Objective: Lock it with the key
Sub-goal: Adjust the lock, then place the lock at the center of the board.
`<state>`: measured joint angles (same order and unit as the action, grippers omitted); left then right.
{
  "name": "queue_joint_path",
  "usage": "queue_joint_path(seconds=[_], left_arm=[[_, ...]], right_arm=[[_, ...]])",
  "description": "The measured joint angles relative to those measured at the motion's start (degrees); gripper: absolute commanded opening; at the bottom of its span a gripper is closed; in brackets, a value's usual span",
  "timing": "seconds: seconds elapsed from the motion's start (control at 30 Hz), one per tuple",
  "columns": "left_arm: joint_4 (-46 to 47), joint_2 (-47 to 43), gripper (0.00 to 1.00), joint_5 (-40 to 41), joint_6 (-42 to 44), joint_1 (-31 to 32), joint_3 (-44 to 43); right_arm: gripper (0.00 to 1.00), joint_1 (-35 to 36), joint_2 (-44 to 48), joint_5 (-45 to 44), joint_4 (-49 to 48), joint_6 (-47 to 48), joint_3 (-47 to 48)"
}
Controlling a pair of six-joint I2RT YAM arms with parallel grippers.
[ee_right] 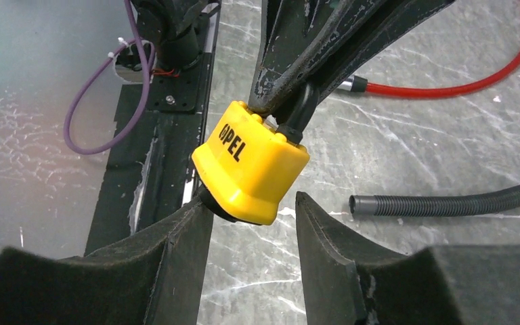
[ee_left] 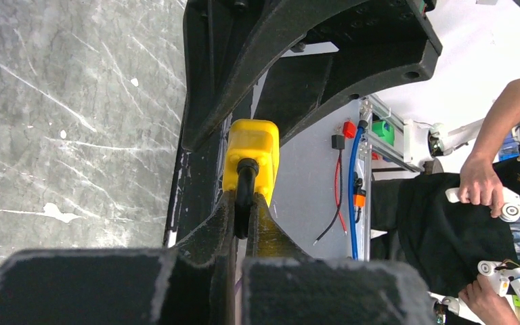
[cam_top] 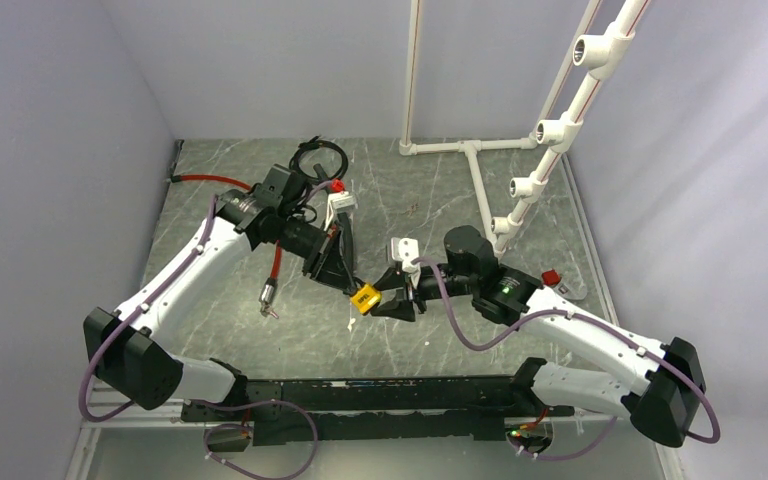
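Note:
A yellow padlock (cam_top: 365, 298) (ee_right: 250, 169) marked "OPEL" hangs above the table between the two arms. My left gripper (cam_top: 352, 284) (ee_left: 245, 203) is shut on its black shackle (ee_left: 245, 184) (ee_right: 301, 112) and holds it from above. My right gripper (cam_top: 387, 302) (ee_right: 250, 201) is open, with a finger on each side of the lock's lower end. Its left finger (ee_right: 189, 230) touches a dark part under the lock's base; the right finger (ee_right: 315, 230) stands apart from the lock. I cannot make out a key.
A red cable (cam_top: 210, 180) (ee_right: 447, 88) and a black corrugated hose (ee_right: 447, 202) lie on the marble table. A white pipe frame (cam_top: 480, 170) stands at the back right. A coil of black cable (cam_top: 320, 155) lies behind the left arm. The black base rail (cam_top: 380, 400) runs along the near edge.

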<state>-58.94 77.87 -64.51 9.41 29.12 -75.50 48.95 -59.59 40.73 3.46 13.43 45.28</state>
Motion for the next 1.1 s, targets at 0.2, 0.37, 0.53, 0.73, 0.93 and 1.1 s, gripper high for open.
queue_joint_path(seconds=[0.2, 0.37, 0.53, 0.73, 0.93, 1.1], left_arm=[[1.29, -0.04, 0.0, 1.18, -0.72, 0.44, 0.37], [2.1, -0.04, 0.0, 1.2, -1.55, 0.44, 1.16], [1.86, -0.02, 0.0, 1.05, -1.57, -0.57, 1.11], [2.89, 0.87, 0.0, 4.39, -3.58, -4.52, 0.92], [7.65, 1.2, 0.0, 8.28, -11.56, -4.7, 0.92], [9.27, 2.58, 0.0, 12.28, -16.87, -4.61, 0.46]], right_arm=[[0.49, 0.07, -0.7, -1.53, 0.11, -3.32, -0.02], [0.53, 0.11, -0.79, -2.21, 0.31, -4.22, -0.37], [0.8, -0.28, -0.33, -4.09, 0.39, -3.04, -0.39], [0.89, -1.29, 3.87, -8.66, 1.18, -1.88, -0.39], [0.91, -1.4, 1.7, -12.04, 5.9, -5.2, 1.4], [0.93, -1.38, -5.27, -17.55, 7.96, -8.04, 7.08]])
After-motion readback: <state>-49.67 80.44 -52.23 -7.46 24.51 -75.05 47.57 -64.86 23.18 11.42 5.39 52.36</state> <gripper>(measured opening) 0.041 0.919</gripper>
